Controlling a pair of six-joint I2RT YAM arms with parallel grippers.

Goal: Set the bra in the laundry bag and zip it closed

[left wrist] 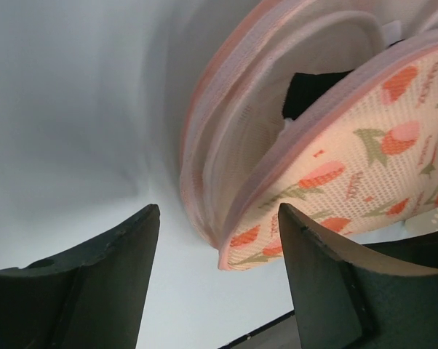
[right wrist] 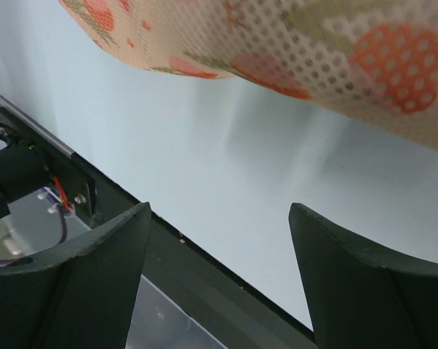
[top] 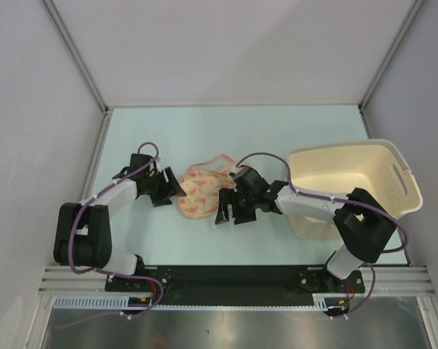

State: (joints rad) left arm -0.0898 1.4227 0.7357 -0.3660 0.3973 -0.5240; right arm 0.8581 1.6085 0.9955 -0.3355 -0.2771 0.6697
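The peach-pink laundry bag (top: 200,191) with orange-red marks lies on the table between my two grippers. In the left wrist view the laundry bag (left wrist: 350,167) gapes along its edge. Pale lining shows inside, along with a black bit of the bra (left wrist: 311,90); the rest of the bra is hidden. My left gripper (top: 177,187) is at the bag's left end, open (left wrist: 219,218), with the bag's rim just ahead of its fingers and untouched. My right gripper (top: 229,211) is at the bag's right side, open (right wrist: 219,211) and empty, with the bag (right wrist: 313,51) above it in that view.
A cream plastic basket (top: 383,156) stands at the right, beside the right arm. The table's near edge and black rail (right wrist: 204,269) show at the lower left of the right wrist view. Walls close in the table on the left, back and right.
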